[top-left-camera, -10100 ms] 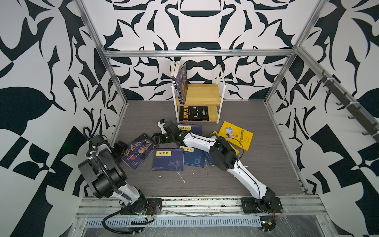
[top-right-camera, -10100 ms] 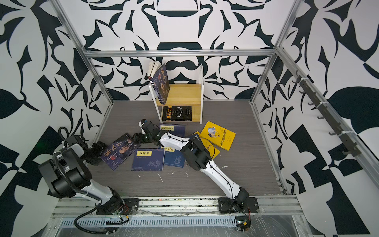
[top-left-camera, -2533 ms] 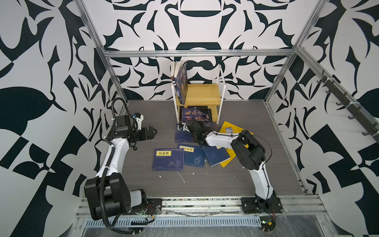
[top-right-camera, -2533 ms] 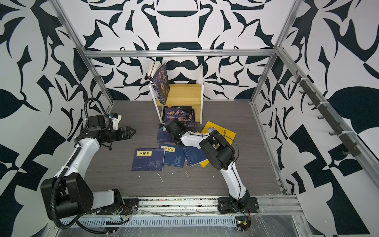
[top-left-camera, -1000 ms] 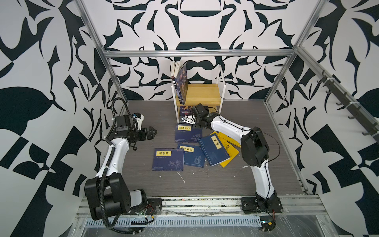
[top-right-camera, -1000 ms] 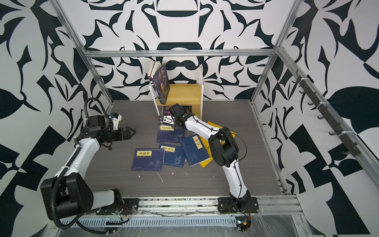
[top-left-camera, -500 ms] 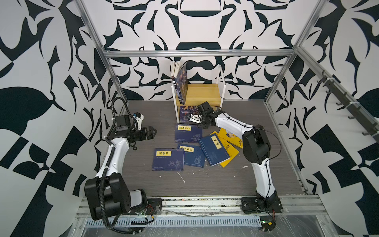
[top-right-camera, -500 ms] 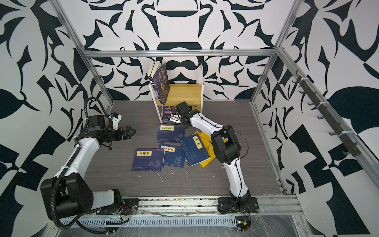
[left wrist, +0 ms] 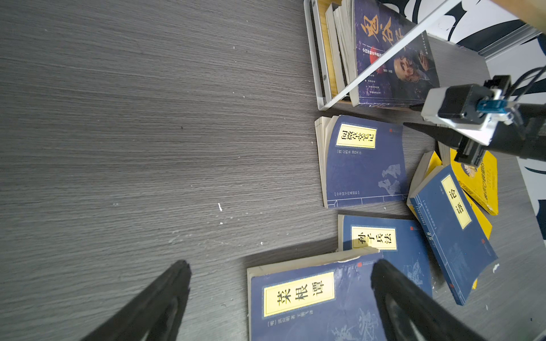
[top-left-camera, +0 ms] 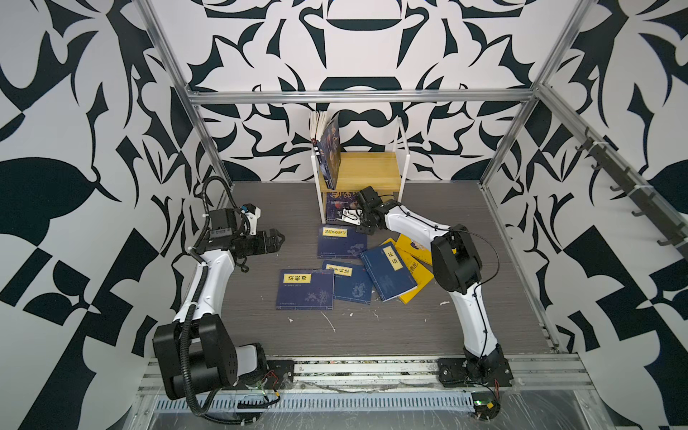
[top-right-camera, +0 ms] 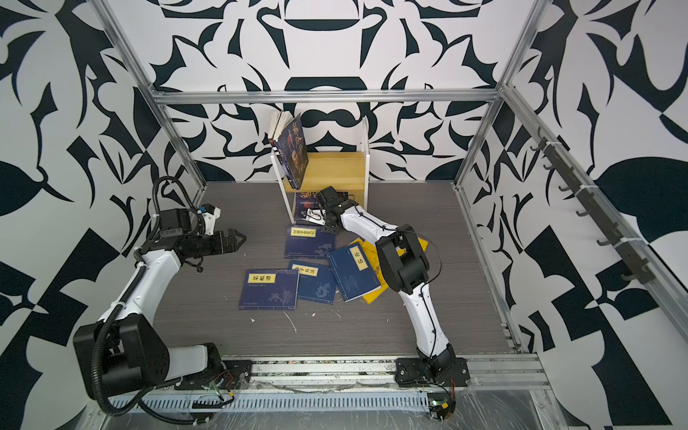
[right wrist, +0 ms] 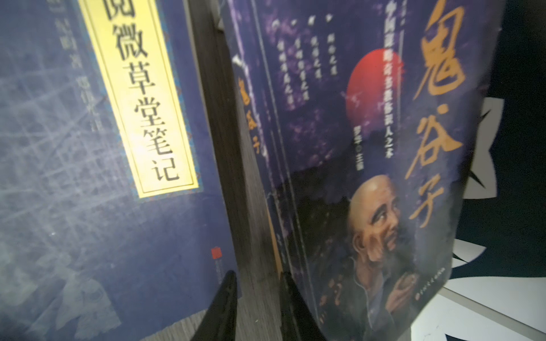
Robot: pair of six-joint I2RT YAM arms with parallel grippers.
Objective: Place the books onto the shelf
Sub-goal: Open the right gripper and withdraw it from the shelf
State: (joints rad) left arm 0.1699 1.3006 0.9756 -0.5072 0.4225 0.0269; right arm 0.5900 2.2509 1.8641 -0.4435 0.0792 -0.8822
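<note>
The shelf (top-left-camera: 368,167) stands at the back wall, with books leaning on its upper board. On its lower board lies a dark blue portrait book (top-left-camera: 339,203), shown close in the right wrist view (right wrist: 369,177). My right gripper (top-left-camera: 353,224) sits at that tier's front. Its jaws (right wrist: 258,274) stand a narrow gap apart with only bare table between them. One fingertip rests against the portrait book's spine. Several navy books with yellow labels (top-left-camera: 340,242) (top-left-camera: 305,288) and yellow books (top-left-camera: 413,244) lie on the table. My left gripper (top-left-camera: 277,238) hovers wide open at the left, holding nothing (left wrist: 280,265).
The dark wood-grain table (top-left-camera: 268,208) has metal frame posts (top-left-camera: 208,149) at its sides. Small white scraps (top-left-camera: 329,322) lie near the front. The right arm's elbow (top-left-camera: 454,264) hangs over the yellow books. A white shelf frame (left wrist: 320,73) stands beside the nearest navy book.
The right gripper's jaws have narrowed while it stays at the front of the shelf's lower tier. The left arm has risen.
</note>
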